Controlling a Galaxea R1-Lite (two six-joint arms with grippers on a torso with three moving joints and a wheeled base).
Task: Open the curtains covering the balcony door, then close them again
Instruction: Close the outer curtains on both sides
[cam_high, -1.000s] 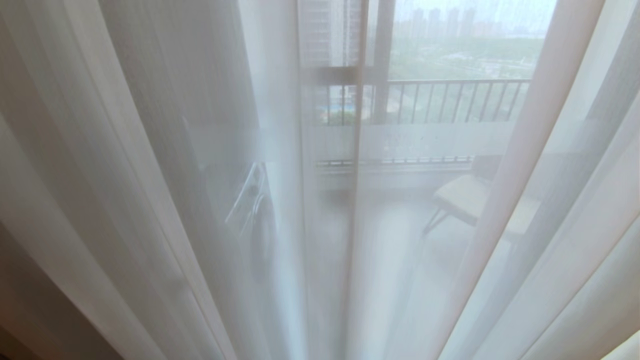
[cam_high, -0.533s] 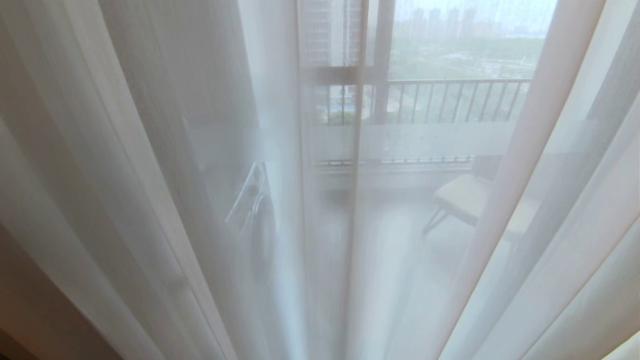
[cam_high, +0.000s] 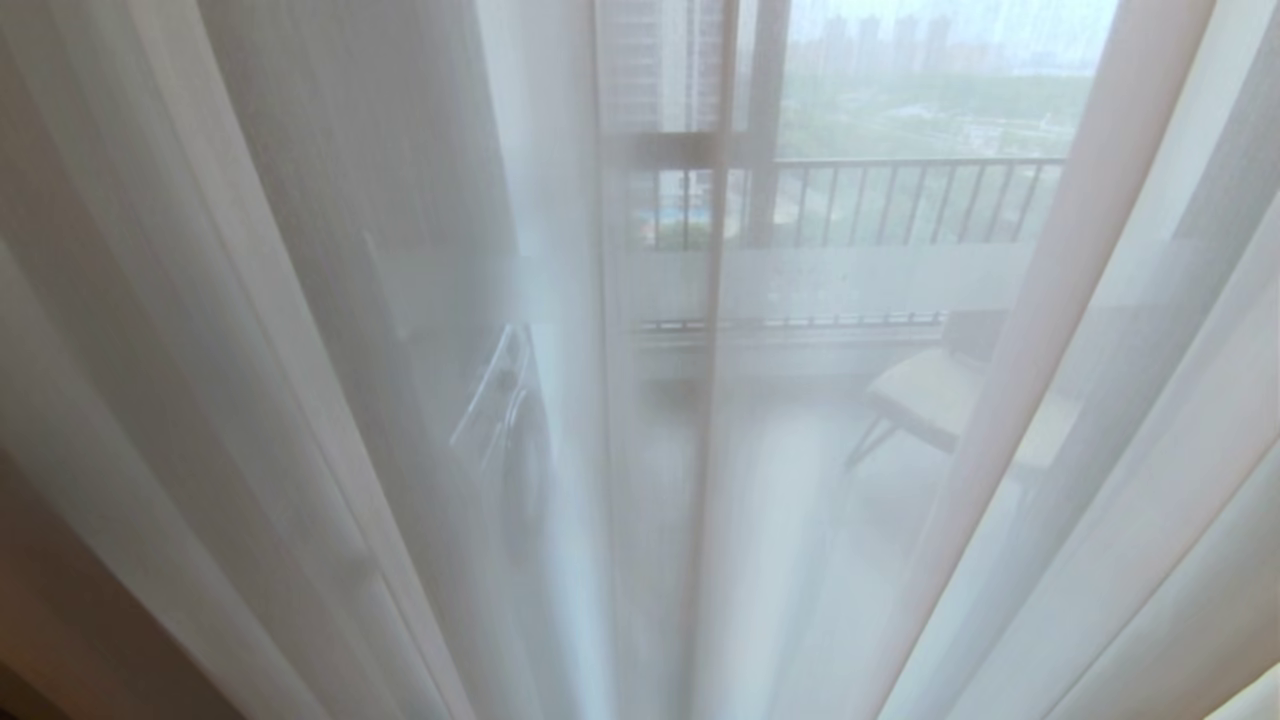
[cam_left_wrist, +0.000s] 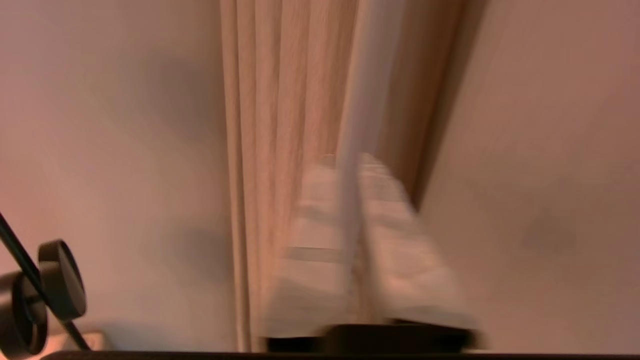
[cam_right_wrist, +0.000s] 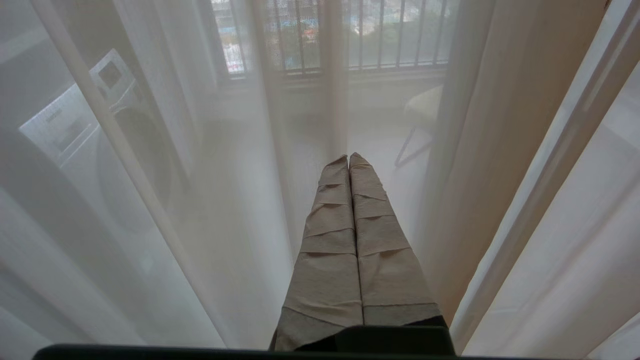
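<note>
Thin white sheer curtains (cam_high: 350, 350) hang shut across the whole head view. Through them the balcony door's glass shows with its frosted white band (cam_high: 860, 282). Neither gripper is in the head view. My left gripper (cam_left_wrist: 350, 160) points at the bunched beige curtain pleats (cam_left_wrist: 280, 100) between two pale walls. Its taped fingers stand a narrow gap apart, with a pale vertical strip in line with the gap. My right gripper (cam_right_wrist: 348, 157) is shut and empty, and points at the sheers (cam_right_wrist: 150, 210) close ahead.
Behind the sheers on the balcony stand a washing machine (cam_high: 505, 420) at the left and a chair (cam_high: 930, 395) at the right, with a barred railing (cam_high: 900, 200) beyond. A black round fitting (cam_left_wrist: 55, 285) shows at the edge of the left wrist view.
</note>
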